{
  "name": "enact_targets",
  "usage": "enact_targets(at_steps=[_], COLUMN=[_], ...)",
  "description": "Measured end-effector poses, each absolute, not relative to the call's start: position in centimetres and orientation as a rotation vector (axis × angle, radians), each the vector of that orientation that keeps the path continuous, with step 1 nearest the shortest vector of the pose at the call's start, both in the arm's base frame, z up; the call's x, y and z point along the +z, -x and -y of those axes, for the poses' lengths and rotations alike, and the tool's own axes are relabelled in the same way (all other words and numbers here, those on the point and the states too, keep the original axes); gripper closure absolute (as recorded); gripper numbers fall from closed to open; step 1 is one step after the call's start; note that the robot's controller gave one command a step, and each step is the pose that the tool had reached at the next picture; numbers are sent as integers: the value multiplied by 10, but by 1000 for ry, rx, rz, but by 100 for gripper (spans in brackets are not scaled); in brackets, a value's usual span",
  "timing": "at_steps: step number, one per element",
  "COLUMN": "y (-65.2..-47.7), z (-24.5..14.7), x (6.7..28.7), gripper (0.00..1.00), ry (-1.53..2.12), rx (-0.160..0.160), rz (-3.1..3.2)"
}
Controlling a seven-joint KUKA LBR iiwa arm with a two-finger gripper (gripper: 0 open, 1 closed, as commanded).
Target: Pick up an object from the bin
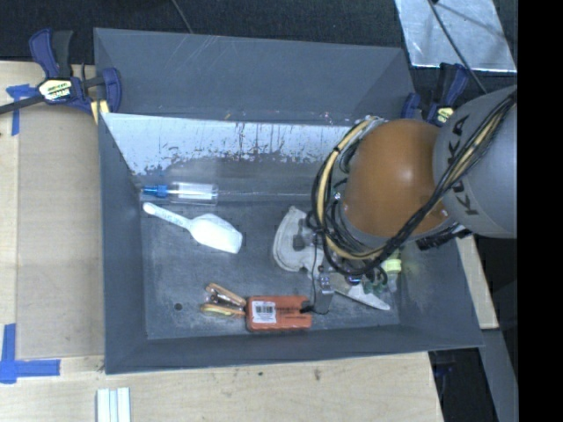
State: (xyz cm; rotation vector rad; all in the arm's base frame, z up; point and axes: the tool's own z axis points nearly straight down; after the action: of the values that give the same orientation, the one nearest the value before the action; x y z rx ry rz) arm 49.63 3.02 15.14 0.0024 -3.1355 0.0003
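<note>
With the claw low by the front wall of the bin, just right of the orange labelled block, open or closed I cannot tell, it should centre over that block before squeezing.

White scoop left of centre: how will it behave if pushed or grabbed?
The scoop looks like thin plastic, so it is probably light and stiff. Its rounded bowl may rock or skid on the bin floor. The slim handle likely offers the surest grip.
</note>
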Motion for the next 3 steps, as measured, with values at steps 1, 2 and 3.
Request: enact_targets(at_steps=[1,2,3], y=[-498,-541,-573], z=[-30,-32,69], x=[156,122,78], gripper=[0,0,100], ry=[-1,118,273], rx=[0,-2,2], rz=[3144,3149,3138])
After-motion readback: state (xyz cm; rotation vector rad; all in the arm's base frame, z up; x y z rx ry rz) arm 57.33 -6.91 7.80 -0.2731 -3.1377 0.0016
